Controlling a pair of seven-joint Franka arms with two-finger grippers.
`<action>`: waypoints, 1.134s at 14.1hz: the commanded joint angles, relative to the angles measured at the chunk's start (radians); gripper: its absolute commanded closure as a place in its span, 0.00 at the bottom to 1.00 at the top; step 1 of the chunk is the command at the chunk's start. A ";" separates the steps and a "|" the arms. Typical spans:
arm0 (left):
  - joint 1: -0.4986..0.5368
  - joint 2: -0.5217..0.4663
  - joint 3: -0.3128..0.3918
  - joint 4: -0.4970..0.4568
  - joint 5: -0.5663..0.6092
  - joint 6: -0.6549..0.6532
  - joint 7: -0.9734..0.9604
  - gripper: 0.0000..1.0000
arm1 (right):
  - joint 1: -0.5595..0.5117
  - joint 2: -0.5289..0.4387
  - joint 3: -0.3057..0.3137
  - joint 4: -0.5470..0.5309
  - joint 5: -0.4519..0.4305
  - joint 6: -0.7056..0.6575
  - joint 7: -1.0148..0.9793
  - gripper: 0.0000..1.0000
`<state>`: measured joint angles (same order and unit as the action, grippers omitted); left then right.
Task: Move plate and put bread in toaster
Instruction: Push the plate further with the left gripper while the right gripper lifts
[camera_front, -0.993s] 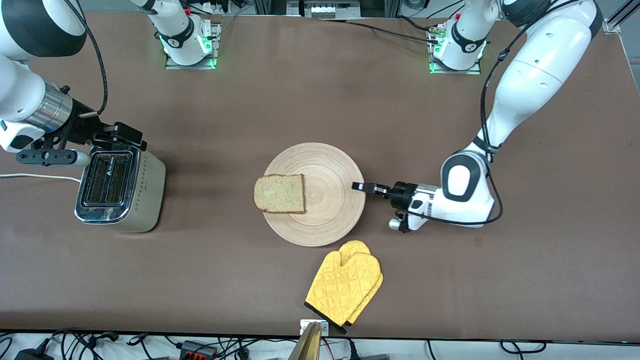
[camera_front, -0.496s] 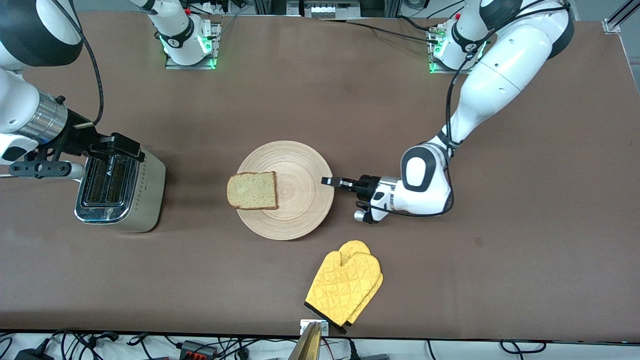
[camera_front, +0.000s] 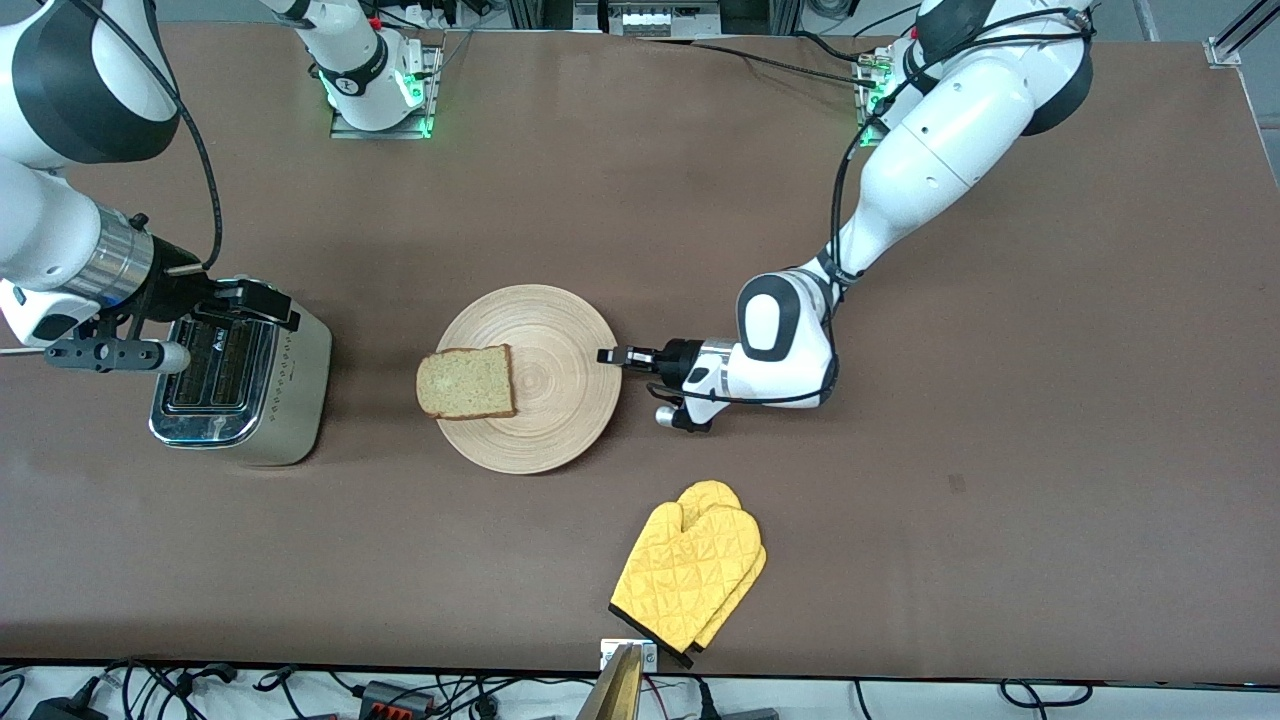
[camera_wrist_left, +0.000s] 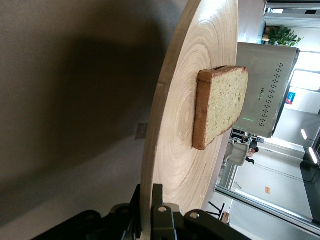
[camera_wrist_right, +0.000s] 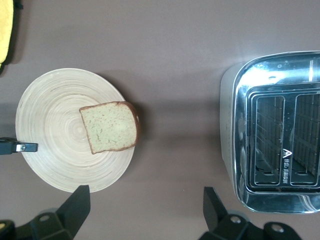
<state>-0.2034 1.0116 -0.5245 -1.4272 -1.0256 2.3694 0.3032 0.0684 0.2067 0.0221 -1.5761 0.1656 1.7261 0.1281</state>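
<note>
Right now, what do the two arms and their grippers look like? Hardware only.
Both arms have glossy white shells with black joint bands, and black cables run along them. The left gripper is a slim black pair of fingers on a white wrist with a silver stub. The right gripper has black, wedge-shaped fingers behind a brushed metal wrist collar. The bases glow green.

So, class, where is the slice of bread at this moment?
In the front view the bread lies on the wooden plate, overhanging the plate's edge toward the toaster, at the right arm's end.
</note>
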 joint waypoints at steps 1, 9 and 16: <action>-0.028 0.027 0.001 0.051 -0.044 0.022 -0.001 0.99 | 0.008 0.011 0.001 -0.001 0.006 -0.002 0.004 0.00; -0.022 0.016 0.049 0.042 -0.036 0.051 -0.018 0.59 | 0.057 0.098 0.007 0.008 0.000 0.041 -0.008 0.00; 0.183 -0.016 0.078 0.017 0.137 -0.258 -0.019 0.54 | 0.068 0.267 0.007 0.002 0.022 0.176 0.004 0.00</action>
<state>-0.0911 1.0286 -0.4529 -1.3972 -0.9554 2.2347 0.2899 0.1274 0.4304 0.0283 -1.5818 0.1675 1.8480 0.1213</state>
